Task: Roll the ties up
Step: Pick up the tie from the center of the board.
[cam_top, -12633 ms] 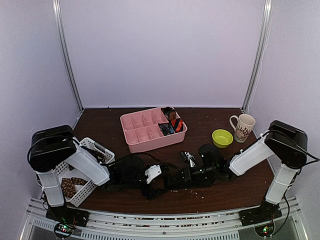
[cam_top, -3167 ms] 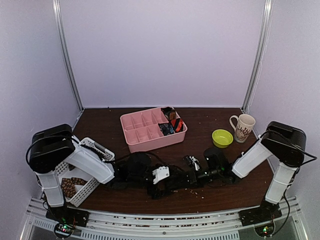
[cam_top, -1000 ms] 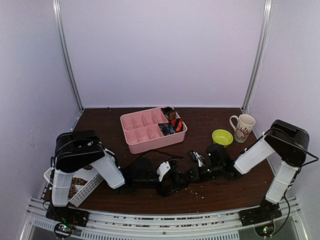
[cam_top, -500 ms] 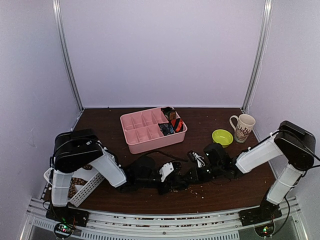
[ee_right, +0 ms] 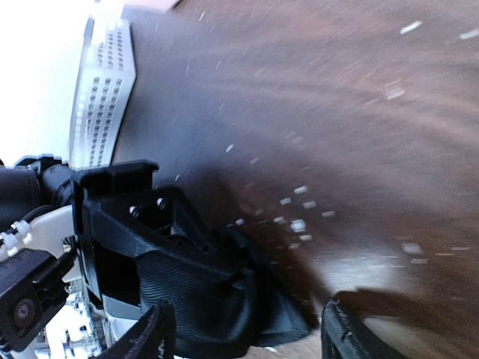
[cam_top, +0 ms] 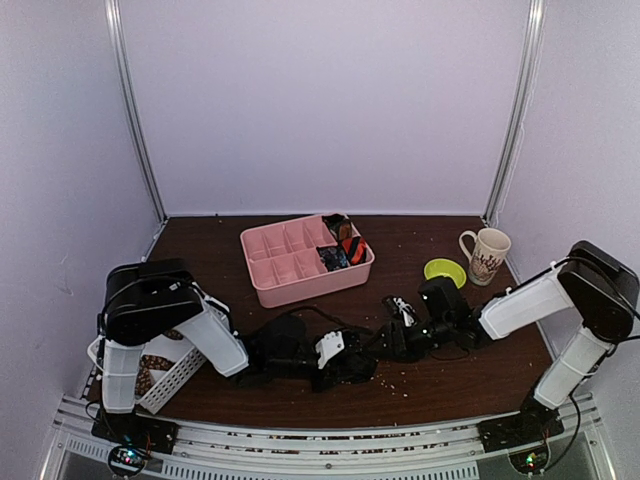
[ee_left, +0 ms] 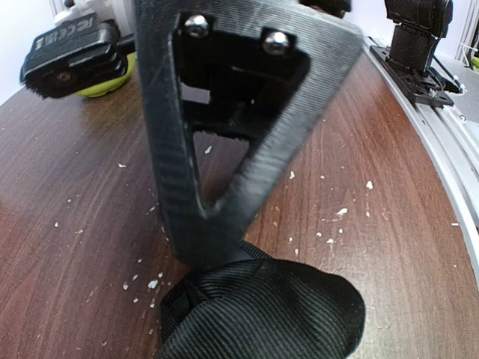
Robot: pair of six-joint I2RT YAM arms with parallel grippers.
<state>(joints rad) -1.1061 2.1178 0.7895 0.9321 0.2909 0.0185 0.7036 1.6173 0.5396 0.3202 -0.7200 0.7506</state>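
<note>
- Left wrist: left gripper (ee_left: pixel 213 254) pinches coiled black tie (ee_left: pixel 269 307) on worktop (ee_left: pixel 75 247); needs firm squeeze, or coil may unwind.
- Right gripper (ee_right: pixel 247 333) spread, empty.

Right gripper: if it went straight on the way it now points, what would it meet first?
Probably the black tie, bunched on the table directly ahead of the right gripper. The left gripper grips that tie just beyond. Blur leaves the depth uncertain.
</note>
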